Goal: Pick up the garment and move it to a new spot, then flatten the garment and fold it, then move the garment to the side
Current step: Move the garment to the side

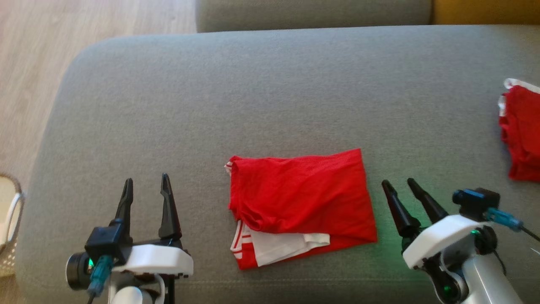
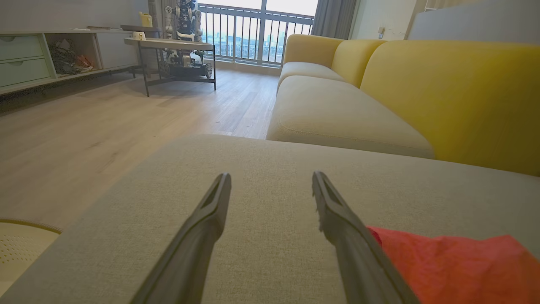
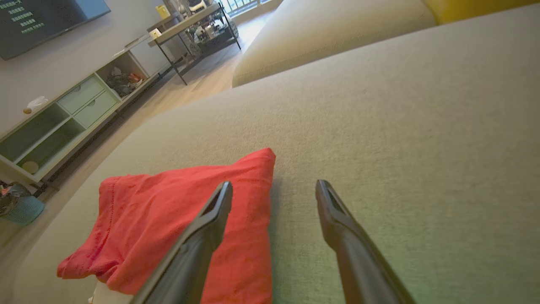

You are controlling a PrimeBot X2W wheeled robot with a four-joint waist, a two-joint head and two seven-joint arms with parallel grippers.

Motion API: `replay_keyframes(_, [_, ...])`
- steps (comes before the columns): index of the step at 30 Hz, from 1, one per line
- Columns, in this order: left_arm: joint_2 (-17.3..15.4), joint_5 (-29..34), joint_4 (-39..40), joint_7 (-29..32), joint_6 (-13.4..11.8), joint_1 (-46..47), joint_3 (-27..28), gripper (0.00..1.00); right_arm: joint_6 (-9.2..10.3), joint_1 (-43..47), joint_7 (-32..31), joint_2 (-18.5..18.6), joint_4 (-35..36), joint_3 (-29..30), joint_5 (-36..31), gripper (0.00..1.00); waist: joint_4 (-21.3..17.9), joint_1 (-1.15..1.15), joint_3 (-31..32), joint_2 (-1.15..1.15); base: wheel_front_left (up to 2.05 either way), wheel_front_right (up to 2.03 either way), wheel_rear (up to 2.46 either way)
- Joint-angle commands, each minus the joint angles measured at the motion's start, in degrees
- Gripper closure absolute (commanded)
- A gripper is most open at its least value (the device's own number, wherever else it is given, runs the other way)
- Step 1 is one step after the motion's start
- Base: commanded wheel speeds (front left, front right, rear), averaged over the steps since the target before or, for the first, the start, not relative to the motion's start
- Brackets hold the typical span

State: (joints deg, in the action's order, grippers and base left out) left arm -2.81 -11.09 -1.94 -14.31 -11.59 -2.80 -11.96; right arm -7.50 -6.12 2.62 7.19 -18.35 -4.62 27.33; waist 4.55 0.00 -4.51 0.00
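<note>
Folded red garment (image 1: pixel 301 198) lies on grey cushion (image 1: pixel 270 84), middle, near front edge. Head view alone: second red garment (image 1: pixel 521 135) at cushion's right edge. Head and left wrist views: pale basket (image 1: pixel 9 253) off cushion's left side. All three views: yellow sofa (image 2: pixel 443 93) behind cushion. Two claws over cushion's front: left claw (image 1: pixel 146 178), right claw (image 1: pixel 397 181), both wide, holding nothing. Red garments: two.

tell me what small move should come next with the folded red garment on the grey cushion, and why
Probably ease the open, empty right gripper toward the nearest edge of the folded red fabric garment to grip it. It lies folded on the grey fabric cushion, the left gripper is open and empty too, so moving it aside seems all that remains.
</note>
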Motion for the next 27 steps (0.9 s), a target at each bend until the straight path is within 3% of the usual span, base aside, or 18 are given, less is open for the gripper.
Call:
replay_keyframes(1, [-0.1, 0.3, 1.7, -0.7, -0.3, 3.1, 1.6, 0.0, 0.01, -2.9, -0.9, 0.8, 0.9, -1.8, 1.3, 0.0, 0.9, 0.0, -0.8, 0.0, 0.0, 0.0, 0.0])
replay_keyframes(10, [-0.1, 0.3, 1.6, -0.7, -1.0, 4.4, 0.3, 0.0, 0.01, -6.2, -6.7, 1.8, -5.7, -5.2, 7.7, 0.0, 3.6, 0.0, -3.5, 0.0, 0.0, 0.0, 0.0])
replay_keyframes(17, [-0.1, 0.4, 1.1, -0.7, -1.3, 5.1, -0.1, 0.0, 0.01, -7.5, -7.1, 2.4, -8.4, -8.4, 9.2, 0.0, 4.4, 0.0, -4.3, 0.0, 0.0, 0.0, 0.0])
replay_keyframes(18, [-0.1, 0.4, 1.1, -0.7, -1.3, 5.1, -0.1, 0.0, 0.01, -7.7, -6.9, 2.6, -8.7, -8.8, 9.0, 0.75, 4.4, 0.0, -4.4, 0.0, 0.0, 0.0, 0.0])
replay_keyframes(19, [-0.1, 0.4, 1.1, -0.7, -1.3, 5.1, -0.1, 0.0, 0.01, -7.7, -6.9, 2.6, -8.7, -8.8, 9.0, 0.75, 4.4, 0.0, -4.4, 0.0, 0.0, 0.0, 0.0])
replay_keyframes(20, [-0.1, 0.5, 0.9, -0.7, -1.4, 5.1, -0.1, 0.0, 0.01, -8.1, -6.0, 3.1, -9.1, -9.7, 8.6, 1.0, 4.4, 0.0, -4.3, 0.0, 0.0, 0.0, 0.0])
replay_keyframes(27, [-0.1, 1.2, 0.7, -0.7, -1.2, 5.6, 0.0, 0.0, 0.01, -10.0, -1.4, 6.0, -9.7, -13.4, 5.2, 1.0, 3.4, 0.0, -4.1, 0.0, 0.0, 0.0, 0.0])
